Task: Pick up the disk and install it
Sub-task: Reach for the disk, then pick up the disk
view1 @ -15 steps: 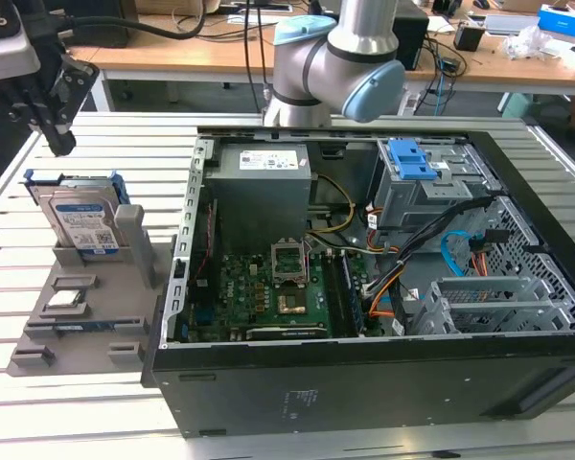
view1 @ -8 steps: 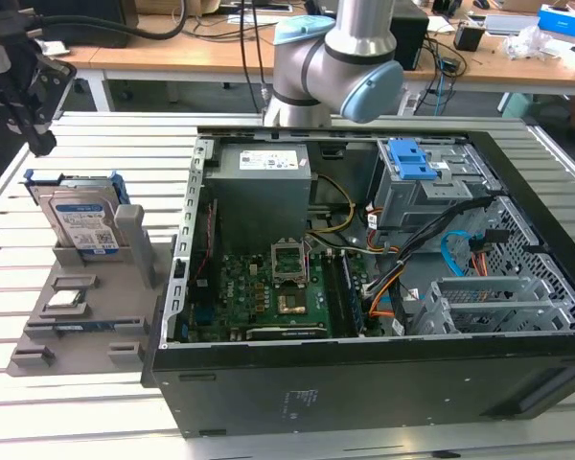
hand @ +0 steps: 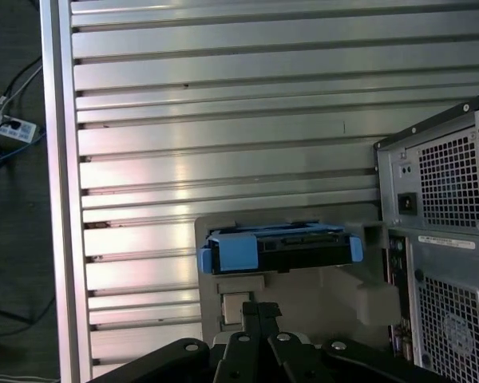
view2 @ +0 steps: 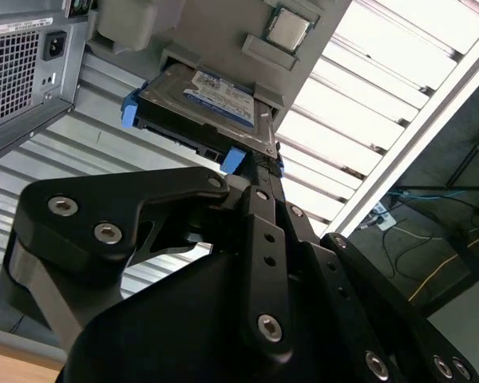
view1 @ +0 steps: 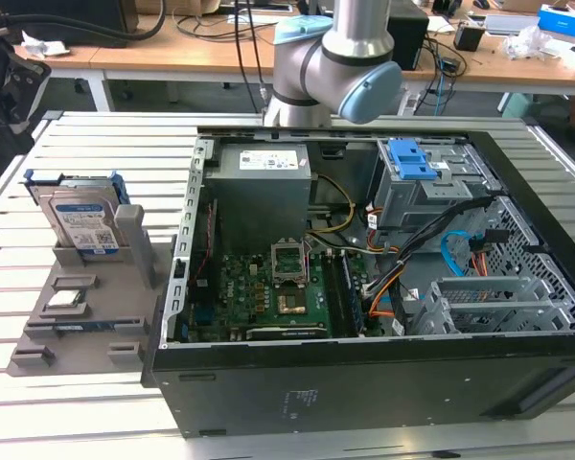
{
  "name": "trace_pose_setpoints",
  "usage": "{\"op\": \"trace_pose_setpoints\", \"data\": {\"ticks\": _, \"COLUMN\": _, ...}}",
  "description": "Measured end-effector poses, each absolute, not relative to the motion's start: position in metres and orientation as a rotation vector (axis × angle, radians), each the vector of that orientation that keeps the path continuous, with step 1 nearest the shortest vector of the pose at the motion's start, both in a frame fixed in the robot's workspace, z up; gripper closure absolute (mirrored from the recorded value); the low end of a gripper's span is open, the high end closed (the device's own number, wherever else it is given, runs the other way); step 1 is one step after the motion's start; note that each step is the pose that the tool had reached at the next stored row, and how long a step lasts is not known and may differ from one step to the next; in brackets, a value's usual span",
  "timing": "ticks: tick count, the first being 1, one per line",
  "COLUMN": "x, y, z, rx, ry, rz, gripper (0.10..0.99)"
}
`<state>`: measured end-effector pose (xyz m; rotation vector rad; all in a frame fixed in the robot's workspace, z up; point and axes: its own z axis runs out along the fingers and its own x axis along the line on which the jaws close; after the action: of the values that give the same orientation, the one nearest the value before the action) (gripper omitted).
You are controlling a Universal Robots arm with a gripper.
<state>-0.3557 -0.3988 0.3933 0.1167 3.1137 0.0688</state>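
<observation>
The disk (view1: 81, 218) is a silver-grey hard drive with a blue-and-white label and a blue carrier frame. It stands on edge in a grey holder (view1: 77, 321) at the exterior view's left, beside the open computer case (view1: 364, 393). The first wrist view looks down on the disk (view2: 207, 104) (hand: 279, 247) from above; the second sees it at a slant, past the fingers. My gripper (view2: 259, 171) (hand: 259, 309) hangs over the holder with its black fingers drawn together, empty and clear of the disk. In the exterior view the arm (view1: 335, 57) stands behind the case.
A small square silver chip (view1: 65, 298) (view2: 289, 29) lies on the holder in front of the disk. Inside the case are a motherboard (view1: 268, 287), a power supply (view1: 264, 182), cables and a drive cage with a blue latch (view1: 409, 160). The slatted metal table (hand: 223, 104) extends around.
</observation>
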Motion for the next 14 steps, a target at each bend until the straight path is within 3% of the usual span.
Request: {"op": "trace_pose_setpoints", "data": {"ticks": 14, "x": -0.3590, "y": -0.3988, "z": 0.3933, "rx": 0.117, "ry": 3.114, "rz": 0.069, "gripper": 0.980}}
